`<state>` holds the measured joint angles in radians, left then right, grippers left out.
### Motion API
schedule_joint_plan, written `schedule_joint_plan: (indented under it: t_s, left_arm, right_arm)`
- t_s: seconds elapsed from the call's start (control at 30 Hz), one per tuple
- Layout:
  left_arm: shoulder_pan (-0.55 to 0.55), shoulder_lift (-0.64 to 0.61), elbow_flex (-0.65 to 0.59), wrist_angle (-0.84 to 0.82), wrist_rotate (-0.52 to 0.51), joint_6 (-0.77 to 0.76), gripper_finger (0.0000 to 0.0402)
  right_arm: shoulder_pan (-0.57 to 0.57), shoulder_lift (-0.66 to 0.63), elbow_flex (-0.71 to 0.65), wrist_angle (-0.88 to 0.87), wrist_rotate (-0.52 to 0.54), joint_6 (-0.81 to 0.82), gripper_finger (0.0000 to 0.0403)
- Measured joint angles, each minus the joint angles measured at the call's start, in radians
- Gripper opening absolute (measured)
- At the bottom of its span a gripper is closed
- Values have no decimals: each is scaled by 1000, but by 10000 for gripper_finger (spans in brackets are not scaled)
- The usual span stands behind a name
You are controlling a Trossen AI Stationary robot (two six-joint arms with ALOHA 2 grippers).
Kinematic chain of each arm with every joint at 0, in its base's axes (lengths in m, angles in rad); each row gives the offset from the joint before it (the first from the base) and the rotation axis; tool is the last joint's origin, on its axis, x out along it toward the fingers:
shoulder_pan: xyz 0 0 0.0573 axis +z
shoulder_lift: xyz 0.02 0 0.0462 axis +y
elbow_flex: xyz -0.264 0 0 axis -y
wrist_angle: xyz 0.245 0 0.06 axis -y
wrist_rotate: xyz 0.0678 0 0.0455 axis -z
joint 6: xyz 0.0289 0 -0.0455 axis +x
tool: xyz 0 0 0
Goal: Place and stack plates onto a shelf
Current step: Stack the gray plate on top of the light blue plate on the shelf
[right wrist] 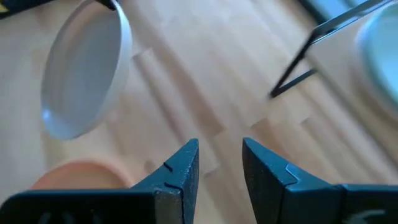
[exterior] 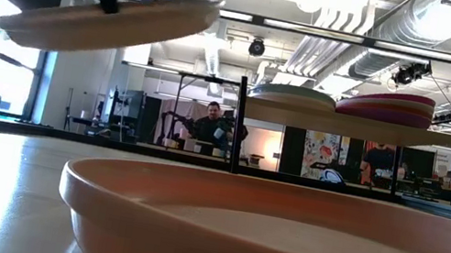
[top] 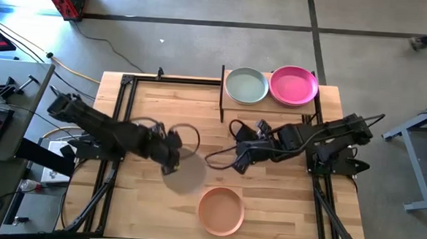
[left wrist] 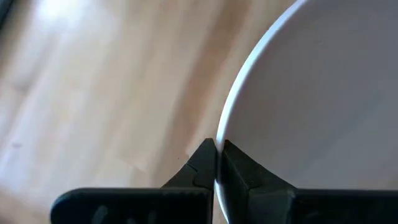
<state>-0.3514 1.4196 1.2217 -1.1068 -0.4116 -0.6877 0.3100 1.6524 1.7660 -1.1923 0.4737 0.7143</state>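
Pinching a beige plate (left wrist: 323, 93) by its rim, left gripper (left wrist: 216, 163) holds it tilted above the table (top: 148, 109); fingers closed tight, rim edge between them, plate at their 1 o'clock. Salmon plate (top: 220, 211) sits at table's 6 o'clock. Right gripper (right wrist: 219, 163) hovers mid-table, fingers parted, empty. Shelf (top: 222, 98) at 12-1 o'clock carries teal plate (top: 246, 85), then magenta plate (top: 294, 85).

The table (top: 282, 203) filling the middle of the high view is pale wood in jointed strips with a smooth, faintly shiny finish, edged by thin black metal rails. The salmon plate (top: 220, 211) at lower centre, the beige plate (right wrist: 84, 78) at upper left of the right wrist view, and the teal plate (top: 246, 85) and magenta plate (top: 293, 86) at top centre all look matt and smooth. The left gripper (left wrist: 216, 163) fingers look like dark matt plastic.
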Motion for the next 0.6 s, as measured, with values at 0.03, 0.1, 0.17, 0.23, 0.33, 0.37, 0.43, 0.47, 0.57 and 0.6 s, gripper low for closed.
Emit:
schedule_joint_plan:
  t_s: [0.03,0.1,0.17,0.23,0.33,0.37,0.43,0.47,0.57,0.6]
  left_arm:
    - [20,-17,0,1,-20,10,0]
    - [62,-45,0,2,-56,23,0]
    - [106,-67,1,7,-87,34,0]
    - [151,-88,1,7,-105,53,0]
    - [212,-108,2,12,-137,83,0]
    - [232,-112,2,12,-148,94,0]
    - [270,-116,5,11,-164,119,0]
    - [290,-117,9,10,-167,127,0]
    - [343,-117,33,13,-177,167,0]
    - [360,-117,41,13,-177,171,0]
  right_arm:
    - [-11,0,0,1,22,-1,99]
    - [-33,0,0,6,64,-18,99]
    - [-58,0,0,19,94,-48,99]
    - [-86,0,0,38,102,-91,99]
    - [-130,0,0,81,111,-157,99]
    - [-144,0,0,98,122,-177,99]
    - [-170,0,0,136,141,-217,99]
    - [-183,0,0,156,149,-232,99]
    - [-221,0,0,211,160,-284,99]
    - [-234,0,0,224,160,-297,99]
